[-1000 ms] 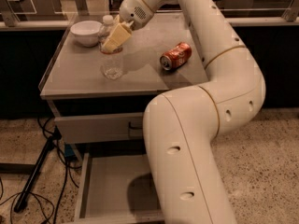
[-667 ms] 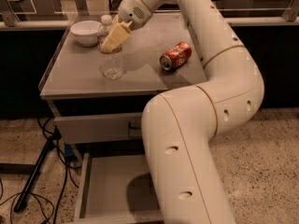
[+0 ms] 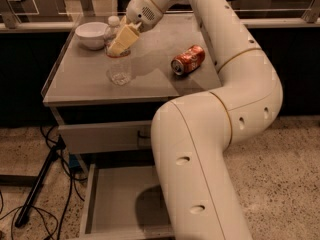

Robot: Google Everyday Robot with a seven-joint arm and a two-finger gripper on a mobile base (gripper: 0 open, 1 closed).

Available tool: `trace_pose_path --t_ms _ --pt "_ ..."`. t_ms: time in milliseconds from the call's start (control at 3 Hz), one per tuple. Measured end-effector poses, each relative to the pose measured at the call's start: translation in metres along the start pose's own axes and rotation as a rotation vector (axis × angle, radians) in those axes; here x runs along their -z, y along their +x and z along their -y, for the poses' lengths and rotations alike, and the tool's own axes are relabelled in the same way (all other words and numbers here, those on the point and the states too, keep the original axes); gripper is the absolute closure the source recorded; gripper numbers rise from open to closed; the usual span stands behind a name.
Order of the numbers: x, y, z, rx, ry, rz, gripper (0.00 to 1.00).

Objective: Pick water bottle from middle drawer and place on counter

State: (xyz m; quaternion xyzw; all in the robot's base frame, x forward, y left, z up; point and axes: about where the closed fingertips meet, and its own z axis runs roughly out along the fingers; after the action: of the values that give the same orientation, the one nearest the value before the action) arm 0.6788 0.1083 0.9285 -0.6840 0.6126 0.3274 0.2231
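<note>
Camera view: one gripper, fingers opening around one water bottle on counter; one can, one bowl.

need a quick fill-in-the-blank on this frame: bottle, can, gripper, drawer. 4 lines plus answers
1. The water bottle stands ____ on the counter.
2. The soda can lies on its ____.
3. The gripper is at the bottle's ____ half, not its base.
4. The drawer under the counter is pulled ____.
Missing words: upright; side; upper; open.
</note>
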Motion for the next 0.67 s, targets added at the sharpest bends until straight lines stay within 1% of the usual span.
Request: trace_pose_path --t_ms 667 --pt "0.0000 0.0000 0.0000 0.000 0.000 0.000 0.28"
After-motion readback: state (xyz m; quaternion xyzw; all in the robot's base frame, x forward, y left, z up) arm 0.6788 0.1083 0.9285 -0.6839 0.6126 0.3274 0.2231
